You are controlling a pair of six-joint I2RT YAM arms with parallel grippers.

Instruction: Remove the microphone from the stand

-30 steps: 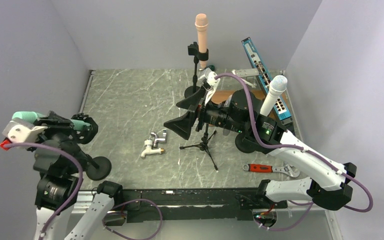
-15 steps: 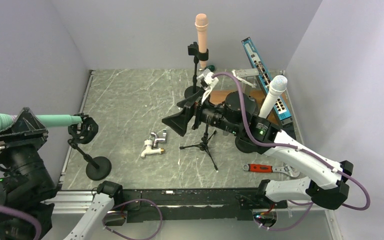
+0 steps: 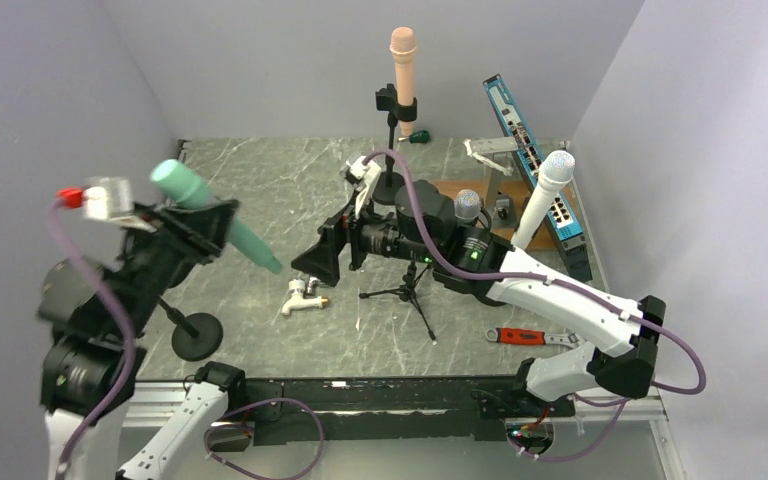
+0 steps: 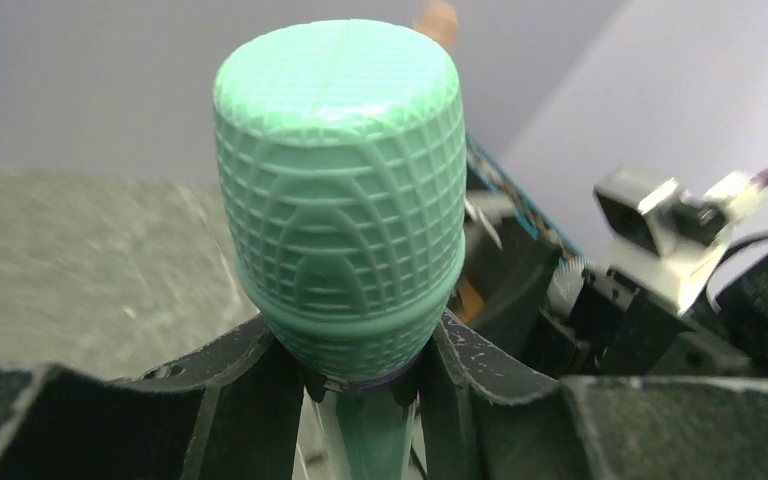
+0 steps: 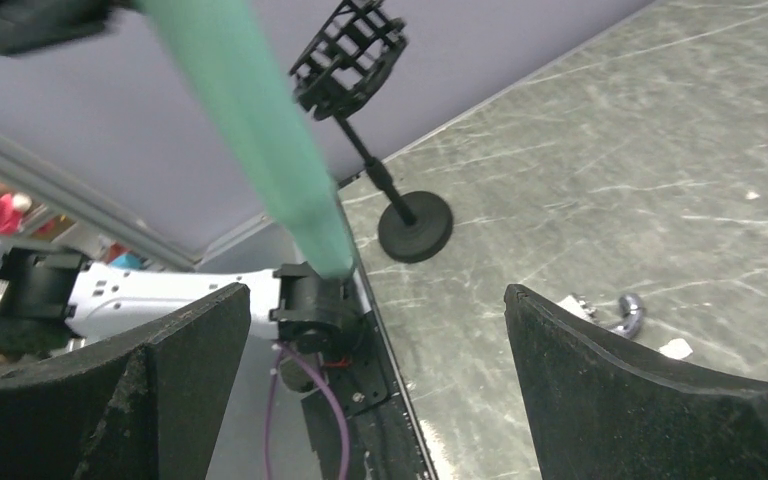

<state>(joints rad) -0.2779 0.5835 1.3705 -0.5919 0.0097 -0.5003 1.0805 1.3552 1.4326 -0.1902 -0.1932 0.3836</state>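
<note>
Basically done: left jaws clamp the green microphone [image 3: 250,245], lifted clear of its stand [image 3: 197,337] at 8 o'clock on the counter [image 3: 260,190]; right jaws wide, empty. Likely only setting down remains.

Grey marbled tabletop [image 3: 260,200], black round-based stand [image 3: 196,335] near left, white tap [image 3: 306,289] mid-table, small tripod [image 3: 407,293] beside it, red-handled wrench [image 3: 545,338] near right.

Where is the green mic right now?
In the top view the green mic is on the left side, held tilted in the air by the left gripper. It is clear of its stand, just above it.
</note>
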